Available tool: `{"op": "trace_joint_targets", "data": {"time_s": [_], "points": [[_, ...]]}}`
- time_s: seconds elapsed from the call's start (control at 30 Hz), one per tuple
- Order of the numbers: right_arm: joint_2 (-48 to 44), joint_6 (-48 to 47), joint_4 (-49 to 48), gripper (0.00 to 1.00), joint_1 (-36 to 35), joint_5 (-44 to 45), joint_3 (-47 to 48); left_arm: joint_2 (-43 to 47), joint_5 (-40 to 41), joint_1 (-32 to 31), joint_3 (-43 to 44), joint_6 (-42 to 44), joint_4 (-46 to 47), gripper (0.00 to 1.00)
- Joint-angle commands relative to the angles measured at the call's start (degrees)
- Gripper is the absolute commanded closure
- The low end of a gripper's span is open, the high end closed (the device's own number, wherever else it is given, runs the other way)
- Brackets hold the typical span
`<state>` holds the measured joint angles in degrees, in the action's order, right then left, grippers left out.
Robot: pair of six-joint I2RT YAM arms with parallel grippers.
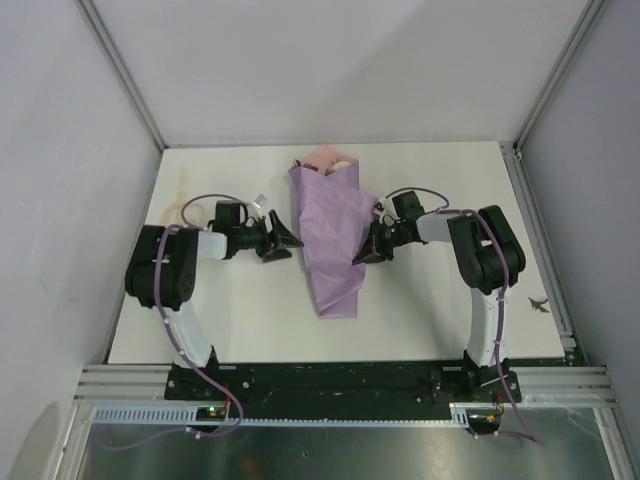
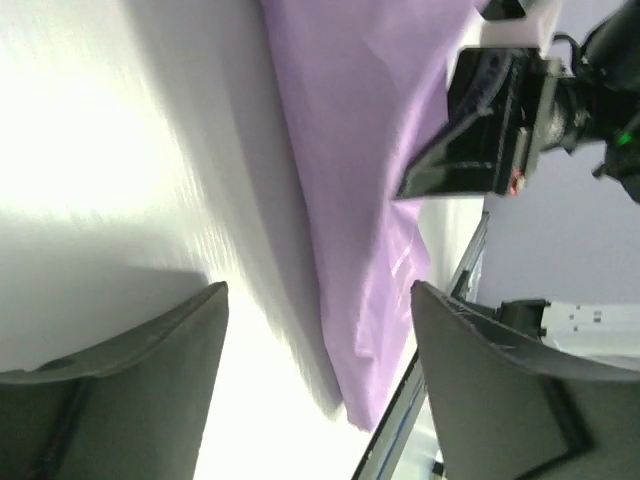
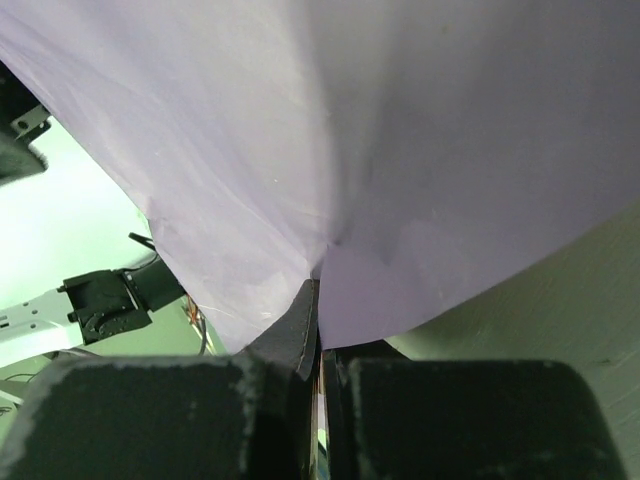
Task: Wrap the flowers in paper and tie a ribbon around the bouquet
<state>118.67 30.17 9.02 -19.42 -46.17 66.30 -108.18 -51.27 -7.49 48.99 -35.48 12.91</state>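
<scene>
worktop (image 1: pixel 240 320): white, bears the wrap | paper (image 1: pixel 335 235): lilac cone lying mid-worktop, narrow end nearest arms | right claw (image 1: pixel 361 256): pinching paper's right edge, likely keeping wrap shut | left claw (image 1: pixel 288 243): spread, empty, just beside left edge | flowers (image 1: pixel 337 164): peeking from far end

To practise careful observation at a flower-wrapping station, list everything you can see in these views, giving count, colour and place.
paper: one, lilac-purple with a pink flap at the far end, wrapped as a cone lying mid-table
flowers: one bunch, pale pink heads showing, at the cone's far mouth
ribbon: apparently one, faint cream curve, far left of the table; hard to make out
small dark object: one, near the table's right edge; too small to identify
table: one, white
left gripper: one, black, open, at the cone's left side
right gripper: one, black, shut on the paper's right edge
</scene>
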Motion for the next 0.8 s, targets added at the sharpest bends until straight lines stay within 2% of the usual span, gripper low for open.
{"op": "trace_joint_targets", "data": {"time_s": [0.0,0.1,0.17,0.33,0.37,0.47,0.5,0.53,0.57,0.67,0.77], "points": [[1.2,-0.5,2.2,1.0,-0.5,3.0,-0.9,10.3,-3.4,0.1,-5.5,1.1,0.3,0.16],[1.5,-0.1,2.1,1.0,-0.5,3.1,-1.1,12.7,-3.5,-2.2,-11.6,0.7,0.0,0.12],[1.4,-0.1,1.9,1.0,-0.5,3.3,-1.4,12.8,-2.7,-4.0,-13.5,2.4,-0.1,0.14],[1.1,-0.2,1.5,1.0,-0.5,3.6,-1.9,5.2,-3.7,-7.6,-9.1,3.5,-0.1,0.25],[1.2,-0.3,1.4,1.0,-0.5,3.6,-1.9,4.1,-3.7,-8.0,-8.3,3.7,0.0,0.3],[1.3,-0.3,1.4,1.0,-0.3,3.7,-1.9,1.7,-4.3,-8.1,-7.0,4.7,0.1,0.67],[1.4,-0.2,1.3,1.0,-0.2,3.6,-1.9,1.4,-4.8,-7.8,-7.1,4.9,0.1,0.77],[1.6,-0.2,1.2,1.0,-0.1,3.5,-1.9,1.5,-5.5,-7.3,-7.5,5.0,0.0,0.8],[1.7,-0.3,1.2,1.0,-0.2,3.5,-1.9,2.0,-6.1,-6.7,-8.0,5.1,-0.4,0.79],[1.5,-0.5,1.1,1.0,-0.2,3.1,-1.9,7.2,-7.0,-2.7,-10.4,8.8,-5.0,0.48],[1.3,-1.0,1.0,1.0,-0.5,2.8,-1.9,14.7,-6.6,0.6,-9.5,18.4,-17.7,0.39]]}}
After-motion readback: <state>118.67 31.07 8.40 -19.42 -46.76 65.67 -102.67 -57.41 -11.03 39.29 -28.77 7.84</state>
